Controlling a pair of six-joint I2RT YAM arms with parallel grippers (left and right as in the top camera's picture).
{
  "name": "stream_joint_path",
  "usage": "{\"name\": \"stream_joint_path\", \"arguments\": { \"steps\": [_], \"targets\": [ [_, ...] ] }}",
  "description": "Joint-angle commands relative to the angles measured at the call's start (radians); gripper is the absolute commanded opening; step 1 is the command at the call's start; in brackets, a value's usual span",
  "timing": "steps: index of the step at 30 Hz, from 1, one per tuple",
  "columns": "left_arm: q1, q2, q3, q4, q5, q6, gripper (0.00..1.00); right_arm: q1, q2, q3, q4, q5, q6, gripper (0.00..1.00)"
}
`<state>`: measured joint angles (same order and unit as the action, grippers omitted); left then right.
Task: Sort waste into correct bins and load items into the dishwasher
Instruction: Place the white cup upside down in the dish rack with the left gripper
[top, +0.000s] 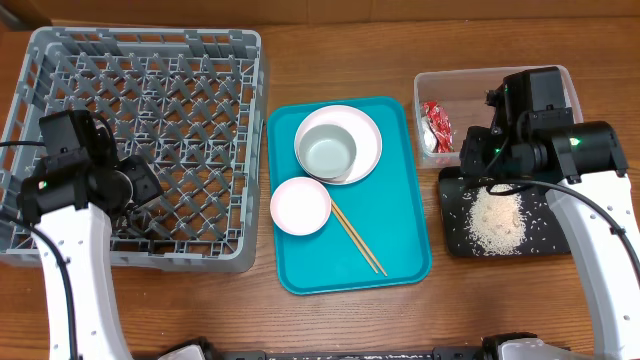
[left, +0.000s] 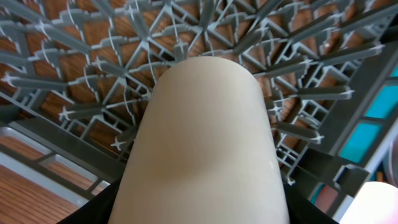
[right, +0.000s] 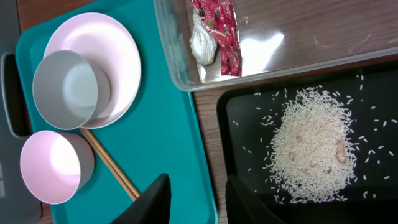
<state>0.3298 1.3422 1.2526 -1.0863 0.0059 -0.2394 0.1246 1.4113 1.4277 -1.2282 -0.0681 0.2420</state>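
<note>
Grey plastic lattice makes up the dish rack (top: 150, 60), the largest thing, filling the upper left of the overhead view. The left arm rises from the lower left edge. Its white forearm bends inward so the left gripper (top: 140, 195) hangs over the rack's lower left part. The jaws are closed on the small white cup (left: 205, 143), whose long axis runs from bottom to top of the left wrist view, over the grid.

At centre, the teal tray (top: 400, 200) carries the round white plate (top: 370, 125) with the grey-white bowl (top: 328, 150) on it. The pale pink bowl (top: 300, 205) sits below and to the left. The chopsticks (top: 355, 238) slant from upper left to lower right.

The right arm comes up from the lower right edge. Its black wrist sits over the border between the clear tub (top: 417, 100) and the black tray (top: 455, 240). The right gripper (right: 199, 182) has its jaws narrowly parted, holding nothing.

The rice pile (top: 497, 220) lies on the black tray. The red wrapper (top: 435, 125) lies in the tub, its length top to bottom.
</note>
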Motion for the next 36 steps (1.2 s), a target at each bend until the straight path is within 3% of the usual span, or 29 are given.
{"name": "stream_joint_path", "arguments": {
  "steps": [1, 10, 14, 16, 19, 23, 36],
  "targets": [
    [0.003, 0.066, -0.006, 0.002, 0.001, -0.03, 0.09, -0.002, -0.007, 0.024, 0.002, 0.022, -0.003, 0.31],
    [0.003, 0.228, -0.007, 0.018, 0.02, -0.03, 0.06, -0.002, -0.007, 0.024, 0.002, 0.022, -0.003, 0.31],
    [0.003, 0.288, -0.007, 0.009, 0.02, -0.03, 0.11, -0.002, -0.007, 0.024, 0.002, 0.022, -0.003, 0.31],
    [0.003, 0.306, -0.007, 0.009, 0.02, -0.03, 0.2, -0.002, -0.007, 0.024, 0.003, 0.022, -0.003, 0.31],
    [0.003, 0.32, -0.007, 0.009, 0.02, -0.03, 0.47, -0.002, -0.007, 0.024, 0.002, 0.022, -0.003, 0.32],
    [0.003, 0.32, -0.007, 0.018, 0.02, -0.03, 0.62, -0.002, -0.007, 0.024, 0.002, 0.022, -0.003, 0.32],
    [0.003, 0.318, -0.006, 0.017, 0.021, -0.029, 0.83, -0.002, -0.007, 0.024, -0.006, 0.022, -0.004, 0.33]
  ]
}}
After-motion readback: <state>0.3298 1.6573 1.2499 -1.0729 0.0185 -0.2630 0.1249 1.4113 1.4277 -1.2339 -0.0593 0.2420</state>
